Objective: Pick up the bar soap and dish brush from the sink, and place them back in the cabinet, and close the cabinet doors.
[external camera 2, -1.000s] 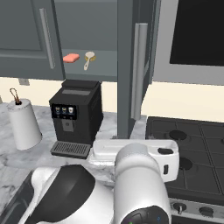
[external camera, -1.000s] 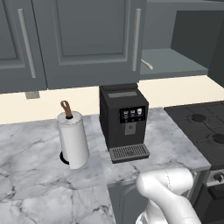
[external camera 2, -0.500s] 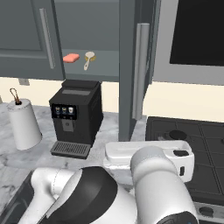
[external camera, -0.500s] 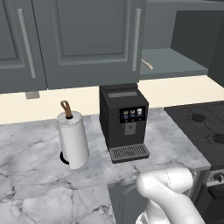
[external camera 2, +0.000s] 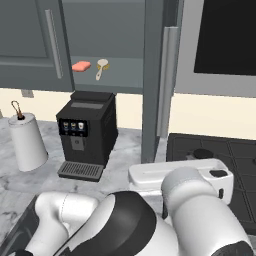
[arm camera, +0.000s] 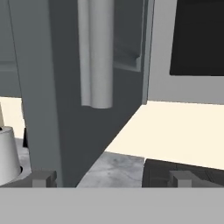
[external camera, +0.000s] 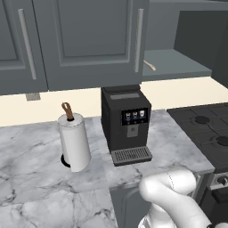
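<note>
The salmon bar soap (external camera 2: 81,66) and the dish brush (external camera 2: 101,67), cream head and pale handle, lie side by side on the grey shelf of the cabinet (external camera 2: 120,80). From the left base view only the brush handle (external camera: 149,66) pokes out past a door. The right cabinet door (external camera 2: 152,85) stands swung out, edge-on, its silver bar handle (arm camera: 96,52) close in front of my gripper (arm camera: 112,179). The gripper is open with nothing between its fingertips (arm camera: 43,177). The sink is out of view.
A black coffee machine (external camera: 127,124) and a paper towel roll (external camera: 75,142) stand on the marble counter (external camera: 31,178) below the cabinet. A dark stovetop (external camera 2: 215,155) lies to the right, under a dark microwave panel (external camera 2: 225,37). Another cabinet door (external camera: 89,40) hangs left of the opening.
My arm has swung a little rightward in the right base view. The soap and brush have not moved, but the right cabinet door has swung a little rightward.
</note>
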### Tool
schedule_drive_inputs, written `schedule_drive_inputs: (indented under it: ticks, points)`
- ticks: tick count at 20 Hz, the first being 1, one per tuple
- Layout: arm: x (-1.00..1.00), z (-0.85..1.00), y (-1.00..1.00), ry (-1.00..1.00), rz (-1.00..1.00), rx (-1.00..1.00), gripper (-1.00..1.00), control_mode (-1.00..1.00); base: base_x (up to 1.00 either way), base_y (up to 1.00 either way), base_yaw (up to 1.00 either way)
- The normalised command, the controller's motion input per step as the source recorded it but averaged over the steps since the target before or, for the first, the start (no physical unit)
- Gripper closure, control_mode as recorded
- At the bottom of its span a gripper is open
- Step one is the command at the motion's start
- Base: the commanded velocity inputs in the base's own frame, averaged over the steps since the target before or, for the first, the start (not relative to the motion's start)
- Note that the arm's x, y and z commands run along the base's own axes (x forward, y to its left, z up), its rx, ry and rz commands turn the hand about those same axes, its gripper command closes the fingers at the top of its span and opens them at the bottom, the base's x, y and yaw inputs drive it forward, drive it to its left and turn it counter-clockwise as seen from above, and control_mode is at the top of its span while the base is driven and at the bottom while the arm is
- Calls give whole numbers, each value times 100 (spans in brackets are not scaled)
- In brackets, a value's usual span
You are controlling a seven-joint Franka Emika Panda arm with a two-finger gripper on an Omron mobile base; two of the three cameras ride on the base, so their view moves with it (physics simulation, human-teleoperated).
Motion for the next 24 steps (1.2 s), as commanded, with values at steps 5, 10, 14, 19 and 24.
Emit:
schedule_drive_inputs:
  ticks: [5,10,14,19,24]
  points:
    - [12,-1,0,0,5,0,-100,-100,0,0,0]
    - [16,0,8,0,6,0,-100,-100,0,0,0]
    - [25,0,24,0,7,0,-100,-100,0,0,0]
    - [30,0,33,0,7,2,-100,-100,0,0,0]
    - [32,0,36,0,6,3,-100,-100,0,0,0]
